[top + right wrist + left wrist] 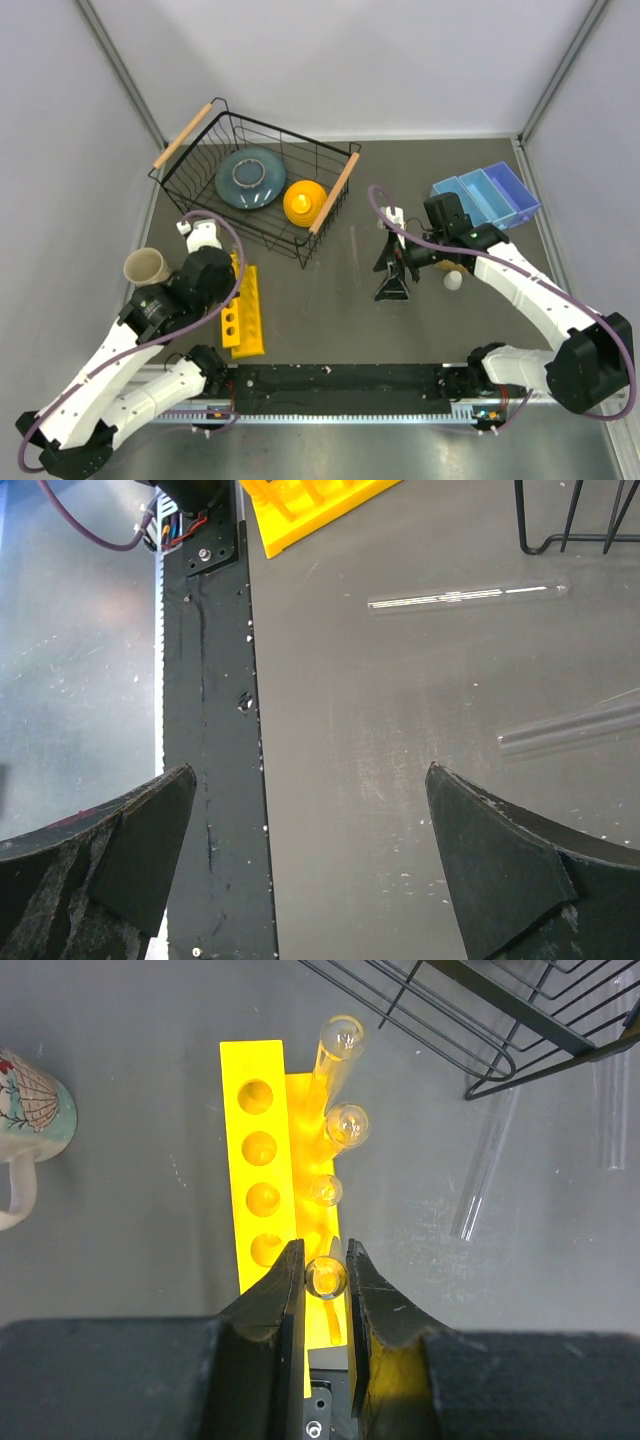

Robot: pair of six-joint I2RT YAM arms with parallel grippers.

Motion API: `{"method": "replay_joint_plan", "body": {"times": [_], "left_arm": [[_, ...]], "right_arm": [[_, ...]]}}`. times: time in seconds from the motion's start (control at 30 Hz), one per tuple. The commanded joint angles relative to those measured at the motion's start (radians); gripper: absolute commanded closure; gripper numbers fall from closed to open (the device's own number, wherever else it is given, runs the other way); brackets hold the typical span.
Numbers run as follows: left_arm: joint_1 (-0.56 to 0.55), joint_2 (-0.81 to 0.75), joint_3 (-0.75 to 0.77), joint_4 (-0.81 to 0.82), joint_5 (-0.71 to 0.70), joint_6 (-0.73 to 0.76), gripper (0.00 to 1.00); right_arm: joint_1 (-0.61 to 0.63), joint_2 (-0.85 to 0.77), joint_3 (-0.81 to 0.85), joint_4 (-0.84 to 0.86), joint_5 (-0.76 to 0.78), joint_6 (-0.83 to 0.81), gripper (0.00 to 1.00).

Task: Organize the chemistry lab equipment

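Top view, yellow rack point(247, 315) on desk point(420, 330), 2 loose glass tubes point(353, 250) lying between rack and right tool point(392, 288), left wrist, left tool point(325, 1258) clamped on test tube point(326, 1278) standing in rack, right wrist, right tool jaws wide apart above desk, gripping nothing

One glass tube point(326, 1278) between left gripper point(326, 1260) fingers, three more tubes point(347, 1125) ahead in one yellow rack point(250, 1060), two loose tubes point(485, 1175) ahead-right. One mug point(35, 1110), one basket point(183, 135), one plate point(250, 178), one dome point(305, 202).
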Motion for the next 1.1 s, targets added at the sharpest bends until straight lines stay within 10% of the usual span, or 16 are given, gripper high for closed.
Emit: {"method": "replay_joint_plan", "body": {"times": [0.0,0.4,1.07], "left_arm": [[0.005,0.018,-0.008,0.045,0.003,0.018,0.95],[0.005,0.078,-0.126,0.141,0.042,-0.02,0.88],[0.005,-0.083,-0.034,0.082,0.062,-0.046,0.03]], "right_arm": [[-0.008,-0.031,-0.005,0.008,-0.034,-0.024,0.01],[-0.013,-0.034,-0.007,0.008,-0.039,-0.027,0.01],[-0.015,0.02,-0.011,0.172,0.123,0.233,0.01]]}}
